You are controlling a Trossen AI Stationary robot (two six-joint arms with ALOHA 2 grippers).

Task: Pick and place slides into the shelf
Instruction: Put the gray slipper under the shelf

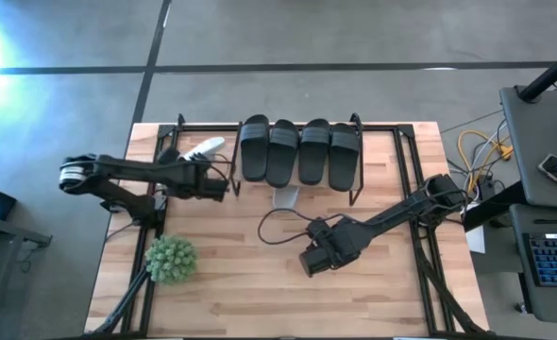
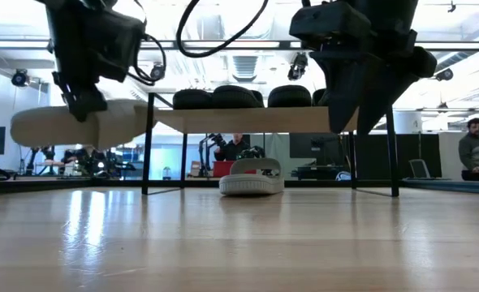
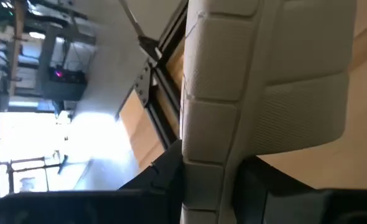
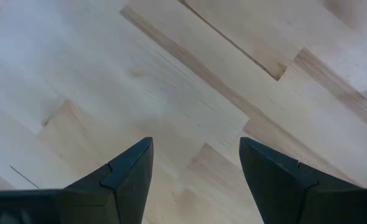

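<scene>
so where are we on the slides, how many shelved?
Done: four black slides sit side by side on top of the shelf, and one grey slide lies under it on the lower level. In hand: the left end effector grips the last grey slide at the shelf's left end, not yet placed. The right end effector is open and empty over the table.

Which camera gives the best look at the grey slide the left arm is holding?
The left wrist view: the grey slide fills it, held in the left end effector. The low view shows it lifted side-on; the high view only partly; the right wrist view misses it.
</scene>
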